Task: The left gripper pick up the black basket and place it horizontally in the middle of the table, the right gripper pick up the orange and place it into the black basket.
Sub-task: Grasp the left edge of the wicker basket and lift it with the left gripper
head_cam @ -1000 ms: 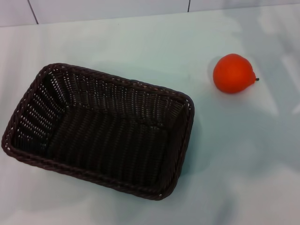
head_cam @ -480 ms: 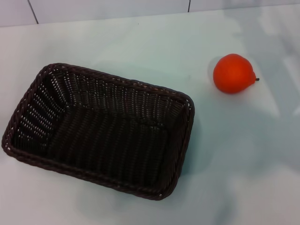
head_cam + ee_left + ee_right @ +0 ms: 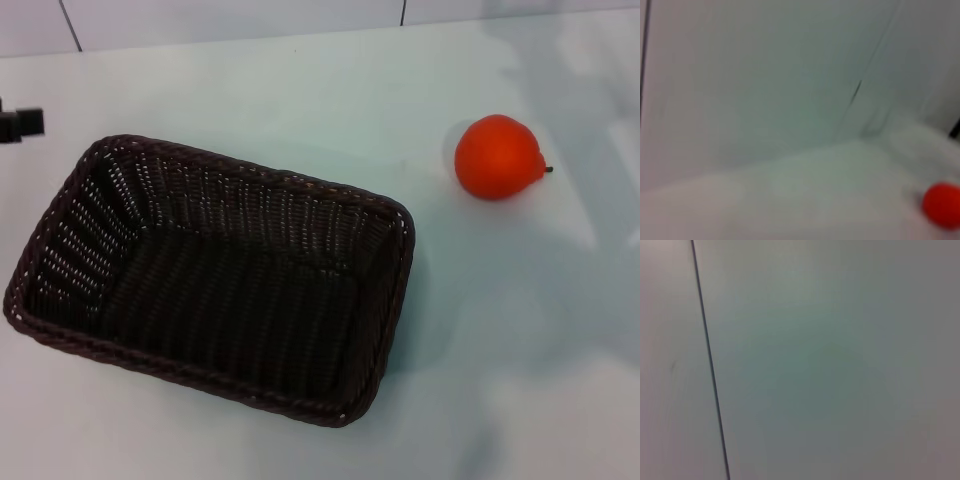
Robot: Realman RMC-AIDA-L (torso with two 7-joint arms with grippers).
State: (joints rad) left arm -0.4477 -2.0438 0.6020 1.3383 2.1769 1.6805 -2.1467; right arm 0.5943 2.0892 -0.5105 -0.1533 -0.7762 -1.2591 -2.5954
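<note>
1. Black basket (image 3: 215, 280) sits askew on the bench (image 3: 500, 350), left of centre, unmoved.
2. Orange (image 3: 498, 157) lies well apart, far right.
3. Left gripper (image 3: 20, 122) newly shows at the left edge, above the basket's far corner; jaws' state cannot be told.
4. Bare bench between basket and orange.

The basket (image 3: 215, 280) sits on the table (image 3: 300, 90), the orange (image 3: 498, 157) well apart to its right
</note>
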